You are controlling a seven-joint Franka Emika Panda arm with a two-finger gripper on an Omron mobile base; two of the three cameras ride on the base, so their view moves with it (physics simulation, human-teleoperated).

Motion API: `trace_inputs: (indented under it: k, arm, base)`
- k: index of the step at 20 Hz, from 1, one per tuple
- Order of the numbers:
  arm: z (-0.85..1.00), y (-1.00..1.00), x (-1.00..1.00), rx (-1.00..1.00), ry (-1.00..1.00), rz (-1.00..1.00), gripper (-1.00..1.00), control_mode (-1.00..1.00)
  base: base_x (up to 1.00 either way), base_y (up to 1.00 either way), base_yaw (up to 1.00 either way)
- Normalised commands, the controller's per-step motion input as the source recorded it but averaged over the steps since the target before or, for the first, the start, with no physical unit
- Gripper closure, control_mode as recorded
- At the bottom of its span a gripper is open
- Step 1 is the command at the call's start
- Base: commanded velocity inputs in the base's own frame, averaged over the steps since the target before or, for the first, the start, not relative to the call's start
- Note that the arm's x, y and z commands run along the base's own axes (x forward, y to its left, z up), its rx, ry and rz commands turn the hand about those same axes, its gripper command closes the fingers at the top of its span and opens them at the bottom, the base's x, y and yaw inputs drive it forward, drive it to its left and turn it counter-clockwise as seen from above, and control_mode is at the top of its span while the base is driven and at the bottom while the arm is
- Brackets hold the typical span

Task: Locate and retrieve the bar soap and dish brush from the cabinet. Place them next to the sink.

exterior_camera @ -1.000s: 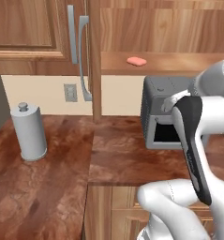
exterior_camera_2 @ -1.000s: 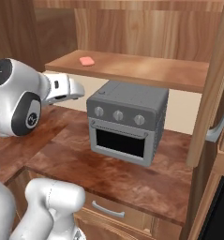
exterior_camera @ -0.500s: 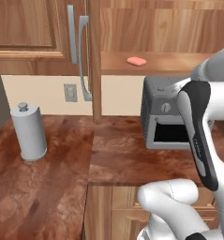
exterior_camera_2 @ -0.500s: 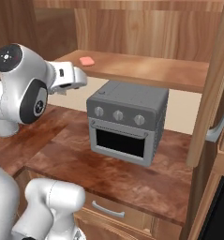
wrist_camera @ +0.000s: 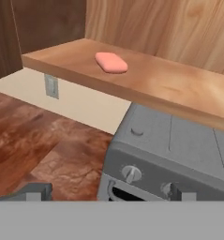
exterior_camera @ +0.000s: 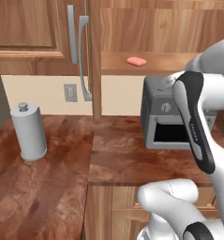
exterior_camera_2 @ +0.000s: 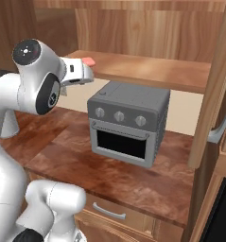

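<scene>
On the cabinet [wrist_camera: 179, 89] shelf, bar soap [wrist_camera: 111, 62] — lying flat

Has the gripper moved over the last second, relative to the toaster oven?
Yes. In the right base view the gripper has risen from beside the toaster oven to shelf height, closing on the bar soap on the cabinet shelf.

The robot arm [exterior_camera_2: 36, 85] is built of glossy white, rounded shell segments, bulbous at the joints and smooth between them. A long dark grey to black strip runs down one link [exterior_camera: 194, 123] in the left base view, and round dark caps close the joint ends, one with a small pale dot at its centre [exterior_camera_2: 28, 50]. The wrist section tapers to a light grey block with small dark slots [exterior_camera_2: 76, 73].
</scene>
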Motion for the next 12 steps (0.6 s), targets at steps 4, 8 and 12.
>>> trace_inputs:
  k: [4,8,12]
  arm:
    - [0.10,0.00,0.25,0.06,0.00,0.03,-1.00,-1.00]
    - [0.02,0.00,0.36,0.05,0.00,0.02,-1.00,-1.00]
    - [0.00,0.05,0.48,0.01,0.00,0.00,-1.00,-1.00]
  base:
    - [0.00,0.00,0.00]
    - [0.00,0.00,0.00]
    - [0.00,0.00,0.00]
